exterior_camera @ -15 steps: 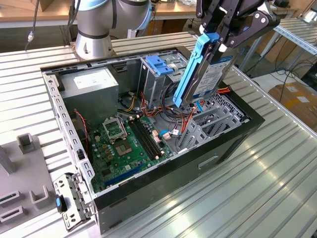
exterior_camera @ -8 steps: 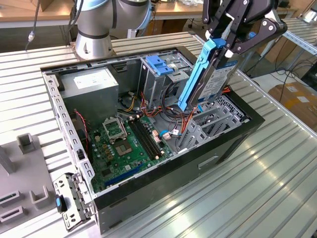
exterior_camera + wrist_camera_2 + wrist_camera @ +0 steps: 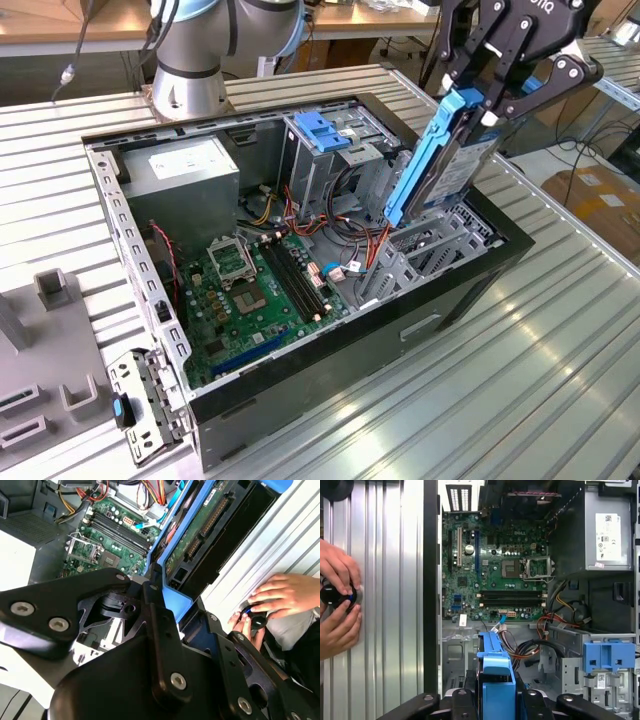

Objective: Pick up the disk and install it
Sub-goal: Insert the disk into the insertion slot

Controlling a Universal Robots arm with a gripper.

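The jaws were clamped on the upper end of the disk point(image 3: 440, 165), one on each face. The disk hung steeply tilted, almost on edge, over the open computer case point(image 3: 450, 300), at the case's corner nearest the exterior view's right. Its blue side rail faced outward. Its lower end dipped toward the grey drive bay frame point(image 3: 430, 250) inside the case; contact there could not be judged. In both wrist views the disk point(image 3: 200, 525) point(image 3: 495, 675) pointed down into the case, with the motherboard point(image 3: 495, 565) deeper inside. The case lay on the ribbed metal desk point(image 3: 500, 400). Beside the case, a person's hands point(image 3: 337, 605) held a small black object on the desk.
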